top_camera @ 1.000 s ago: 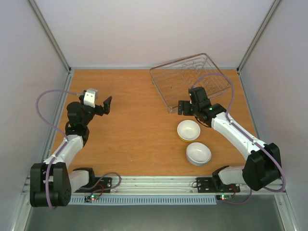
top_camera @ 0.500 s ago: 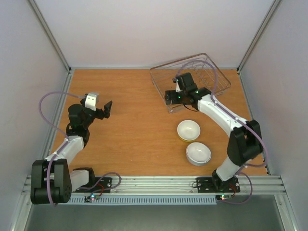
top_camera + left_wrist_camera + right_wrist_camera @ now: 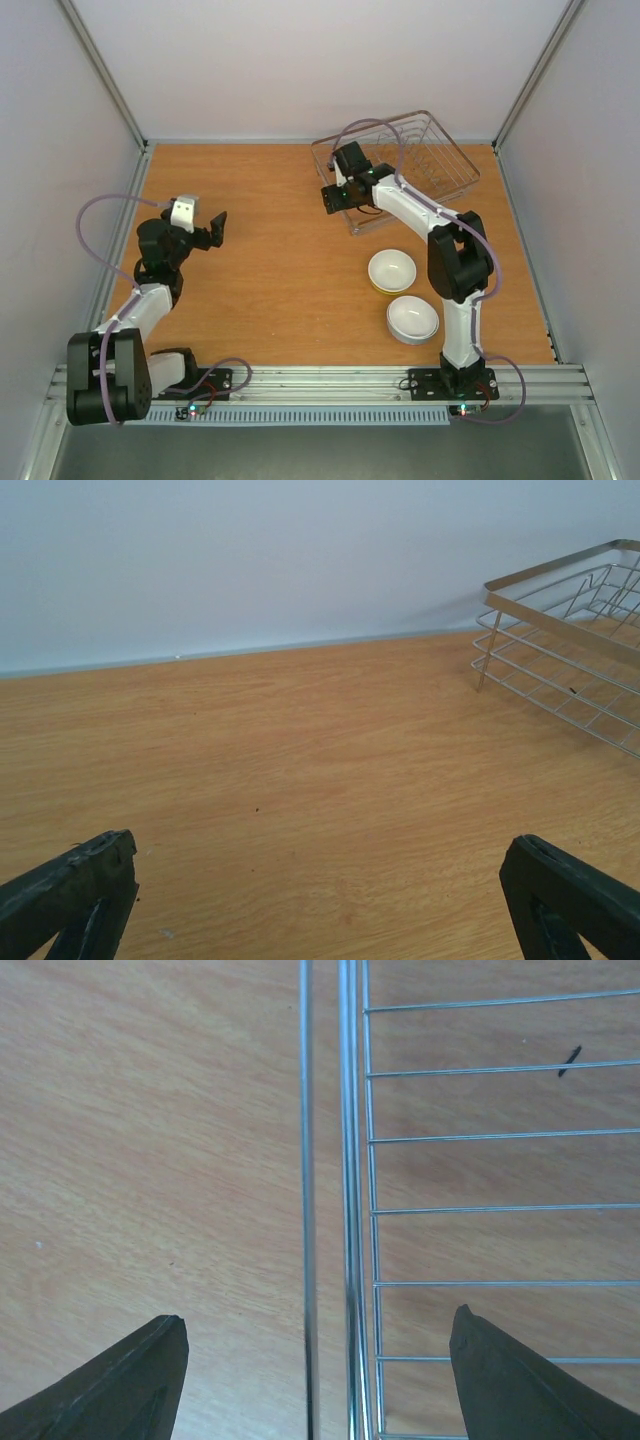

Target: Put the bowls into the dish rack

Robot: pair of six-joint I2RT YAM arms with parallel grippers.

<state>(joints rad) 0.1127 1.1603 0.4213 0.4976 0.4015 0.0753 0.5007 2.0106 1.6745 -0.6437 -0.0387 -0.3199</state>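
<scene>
The dish rack [image 3: 425, 150], a silver wire basket, stands at the back right and holds no bowl. A white bowl [image 3: 392, 269] sits nested in a lime-yellow bowl whose rim shows at its near edge. A second pale bowl [image 3: 412, 318] lies nearer the front. No orange bowl shows. My right gripper [image 3: 331, 199] is open and empty over the rack's left side. In the right wrist view the rack's rim wire [image 3: 346, 1210] runs between the open right gripper [image 3: 315, 1380]. My left gripper [image 3: 217, 226] is open and empty at the left, over bare table [image 3: 320, 900].
The wooden table has side walls left and right and a white back wall. The rack's back left corner also shows in the left wrist view [image 3: 560, 670], at the right. The arm bases and a metal rail run along the front edge.
My right arm has swung back and left, from beside the bowls to the rack's left side. My left gripper has drifted slightly lower and stayed open.
</scene>
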